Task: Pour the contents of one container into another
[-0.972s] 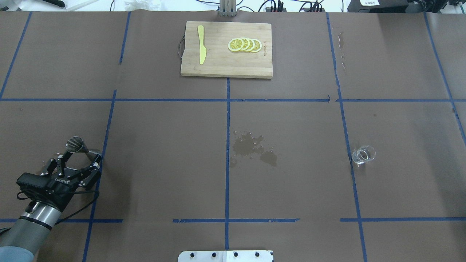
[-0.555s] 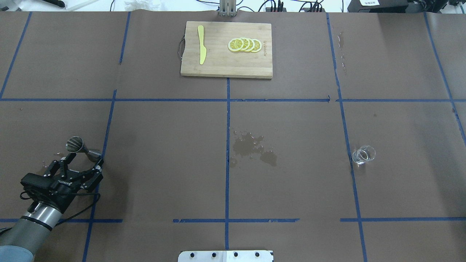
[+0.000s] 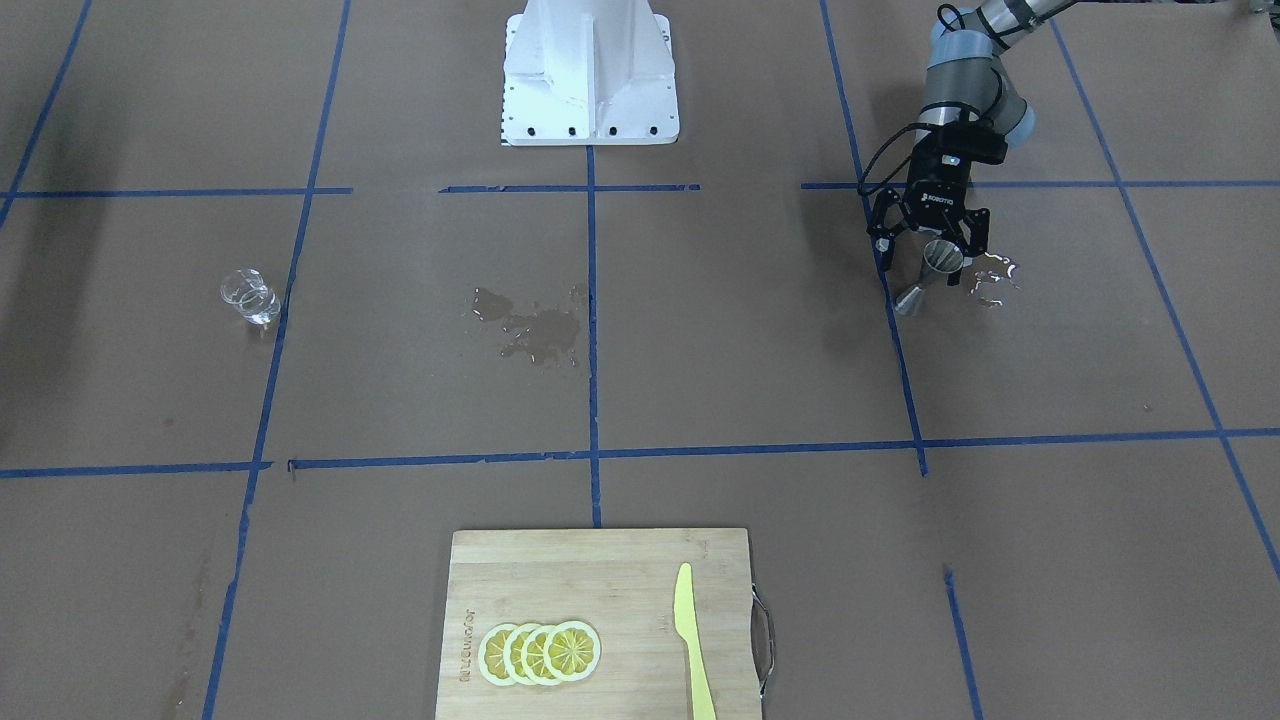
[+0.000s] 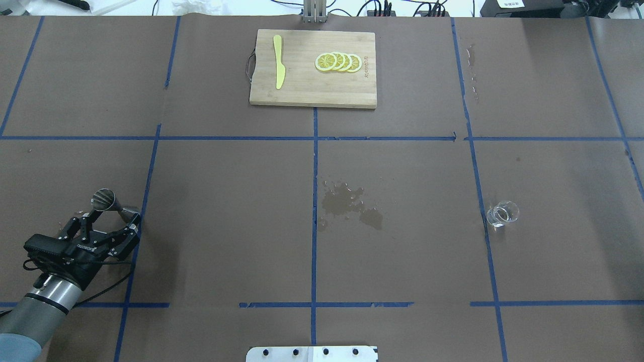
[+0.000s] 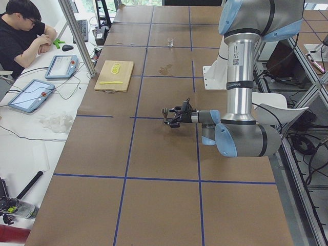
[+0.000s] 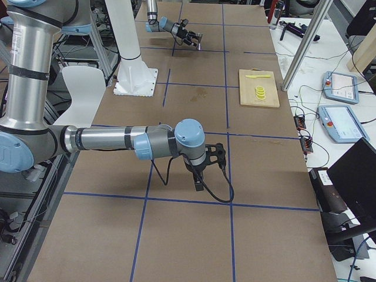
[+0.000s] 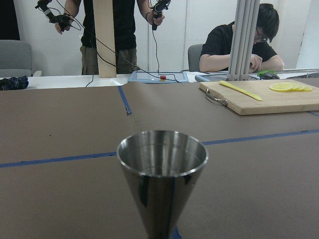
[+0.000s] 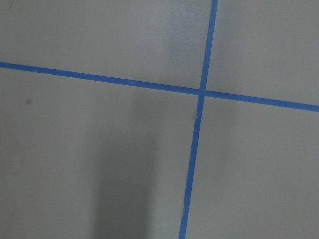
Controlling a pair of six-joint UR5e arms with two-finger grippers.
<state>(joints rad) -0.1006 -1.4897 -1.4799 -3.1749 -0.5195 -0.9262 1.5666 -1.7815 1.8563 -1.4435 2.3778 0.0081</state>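
The steel jigger (image 4: 106,200) stands on the brown table near its left end. My left gripper (image 4: 114,216) is open, one finger on each side of the jigger's lower half. In the front-facing view the jigger (image 3: 931,268) sits between the fingers of this gripper (image 3: 934,246). The left wrist view has the jigger (image 7: 162,172) close and centred, its cup looking empty. The clear glass beaker (image 4: 502,212) stands alone far to the right. My right gripper (image 6: 198,183) shows only in the exterior right view, pointing down over bare table, and it is open.
A wet stain (image 4: 347,203) marks the table's middle, and droplets (image 3: 990,275) lie beside the jigger. A wooden cutting board (image 4: 302,90) at the far edge carries lemon slices (image 4: 338,62) and a yellow knife (image 4: 278,68). A seated person (image 5: 20,31) is beyond the table.
The left gripper stayed around the jigger. The jigger and the beaker have not moved.
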